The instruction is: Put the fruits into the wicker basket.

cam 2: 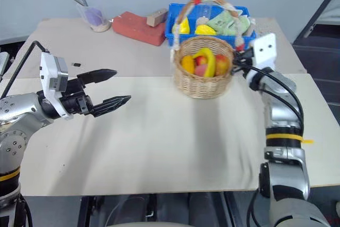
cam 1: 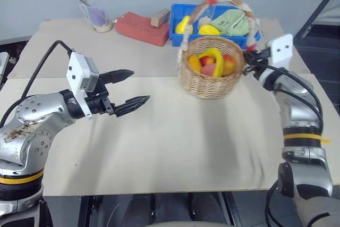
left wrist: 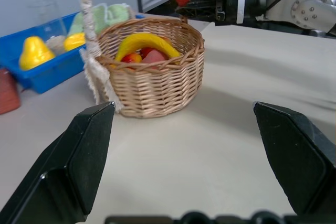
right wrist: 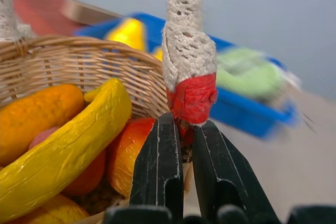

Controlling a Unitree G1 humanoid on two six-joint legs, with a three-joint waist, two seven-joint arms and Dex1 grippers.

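The wicker basket [cam 1: 212,83] stands on the table right of centre, its taped handle [right wrist: 184,51] arching over it. Inside lie the fruits: a curved yellow banana [cam 1: 215,59], a small red fruit [cam 1: 208,70] and some orange ones. My right gripper [cam 1: 248,56] is at the basket's right rim. In the right wrist view this gripper [right wrist: 181,121] is shut on the foot of the handle, just under the red tape. My left gripper [cam 1: 139,85] hovers open over the table to the left of the basket, holding nothing, and it [left wrist: 182,108] points at the basket.
A blue plastic bin [cam 1: 178,22] with yellow fruits and a green item stands just behind the basket. A red brick [cam 1: 142,27] and a clear cup [cam 1: 98,19] sit at the back left. The table's front edge [cam 1: 159,191] runs close below my arms.
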